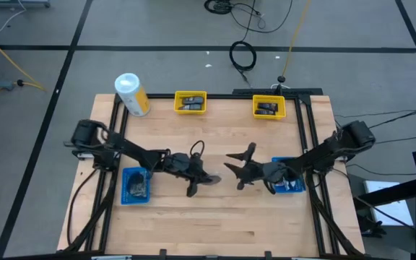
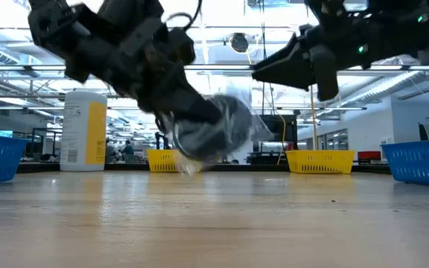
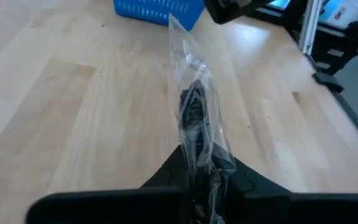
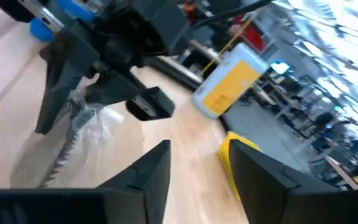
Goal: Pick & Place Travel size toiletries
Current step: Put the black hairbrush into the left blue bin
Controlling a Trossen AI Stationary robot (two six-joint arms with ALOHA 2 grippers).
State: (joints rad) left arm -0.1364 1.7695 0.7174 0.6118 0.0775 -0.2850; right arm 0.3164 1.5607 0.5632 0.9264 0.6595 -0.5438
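Trouble loomed mid-counter point(image 1: 215, 217): the left pincer point(image 1: 202, 178) clenched the wrapped disc itself through its slippery clear film, but the right pincer point(image 1: 235, 171), spread wide, hovered close enough to bump it.

The tabletop point(image 3: 73, 112) is pale, smooth wood with a faint sheen. Crinkled glossy clear plastic wrap point(image 3: 194, 93) covers a dark, seemingly matt disc point(image 3: 191, 115). The blue tray point(image 3: 157, 9) looks plastic.
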